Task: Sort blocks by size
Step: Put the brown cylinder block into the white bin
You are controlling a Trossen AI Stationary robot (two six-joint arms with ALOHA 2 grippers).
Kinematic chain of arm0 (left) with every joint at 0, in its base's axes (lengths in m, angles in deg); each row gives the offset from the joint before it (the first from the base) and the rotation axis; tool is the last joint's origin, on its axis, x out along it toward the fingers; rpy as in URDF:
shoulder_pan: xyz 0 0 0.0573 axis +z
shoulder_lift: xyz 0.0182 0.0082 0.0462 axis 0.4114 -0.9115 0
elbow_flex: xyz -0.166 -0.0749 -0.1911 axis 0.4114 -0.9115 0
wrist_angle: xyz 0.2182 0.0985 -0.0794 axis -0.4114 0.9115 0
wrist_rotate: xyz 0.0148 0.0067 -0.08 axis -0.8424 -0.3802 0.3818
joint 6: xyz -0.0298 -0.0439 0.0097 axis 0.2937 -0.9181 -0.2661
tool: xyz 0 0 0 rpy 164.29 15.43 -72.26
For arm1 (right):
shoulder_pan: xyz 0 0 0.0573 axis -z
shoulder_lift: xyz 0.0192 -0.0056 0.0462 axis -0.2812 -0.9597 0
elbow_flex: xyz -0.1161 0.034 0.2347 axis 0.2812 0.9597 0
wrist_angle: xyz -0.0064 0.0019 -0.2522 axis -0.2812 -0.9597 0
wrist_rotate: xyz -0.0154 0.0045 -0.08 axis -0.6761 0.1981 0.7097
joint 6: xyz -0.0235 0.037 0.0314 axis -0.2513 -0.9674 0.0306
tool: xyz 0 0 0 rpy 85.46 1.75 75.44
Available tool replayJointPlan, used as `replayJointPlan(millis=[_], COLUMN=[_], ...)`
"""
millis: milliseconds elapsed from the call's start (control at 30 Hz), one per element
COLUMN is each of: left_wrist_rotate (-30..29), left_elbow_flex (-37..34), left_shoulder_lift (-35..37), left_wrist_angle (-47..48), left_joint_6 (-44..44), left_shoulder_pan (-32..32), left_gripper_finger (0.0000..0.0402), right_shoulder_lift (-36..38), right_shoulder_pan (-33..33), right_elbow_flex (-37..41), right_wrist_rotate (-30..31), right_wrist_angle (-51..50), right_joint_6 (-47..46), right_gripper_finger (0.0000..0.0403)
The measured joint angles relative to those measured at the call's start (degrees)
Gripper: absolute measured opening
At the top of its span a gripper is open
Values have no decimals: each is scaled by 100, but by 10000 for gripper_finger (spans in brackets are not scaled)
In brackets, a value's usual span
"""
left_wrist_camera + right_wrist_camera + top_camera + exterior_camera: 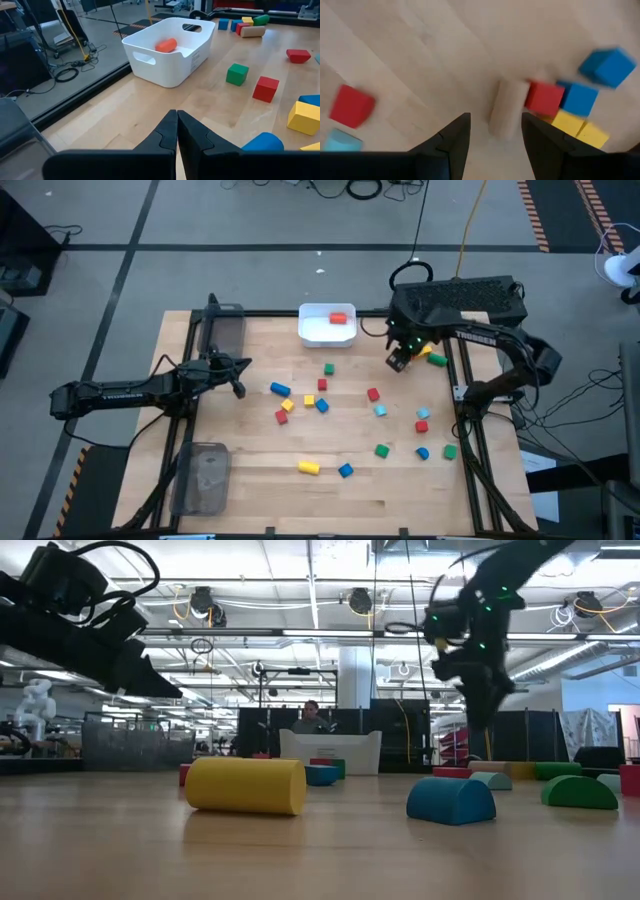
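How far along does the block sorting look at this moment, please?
Barely started. Done: one red block lies in the white bin. In hand: nothing is gripped; the right gripper hangs open above a tan cylinder near the table's far right edge. The left gripper is shut and empty at the left side. Left: roughly twenty blocks are scattered on the table, among them a yellow cylinder.

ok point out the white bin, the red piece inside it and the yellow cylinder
white bin [165, 70]: left wrist view, on its near side wall
red piece [165, 45]: left wrist view, on its top
yellow cylinder [245, 785]: low view, on its curved side
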Motion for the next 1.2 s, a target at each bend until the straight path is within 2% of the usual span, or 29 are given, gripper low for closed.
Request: replayJointPlan(millis=[333, 767, 1200], left_wrist_rotate=[-17, 7, 156], left_elbow_flex=[0, 0, 0], left_shoulder_lift=[0, 2, 0], left_wrist_angle=[-4, 24, 18], left_joint_6=[-2, -20, -160], left_shoulder_pan=[-1, -2, 0], left_gripper_finger=[15, 15, 15], right_shoulder_lift=[64, 9, -682], right_shoulder_pan=[0, 0, 28], right_elbow_flex=[779, 843, 844], right_wrist_rotate=[38, 39, 209], right_wrist_angle=[598, 870, 1131], right_joint_6=[-271, -418, -523], right_gripper_finger=[164, 164, 164])
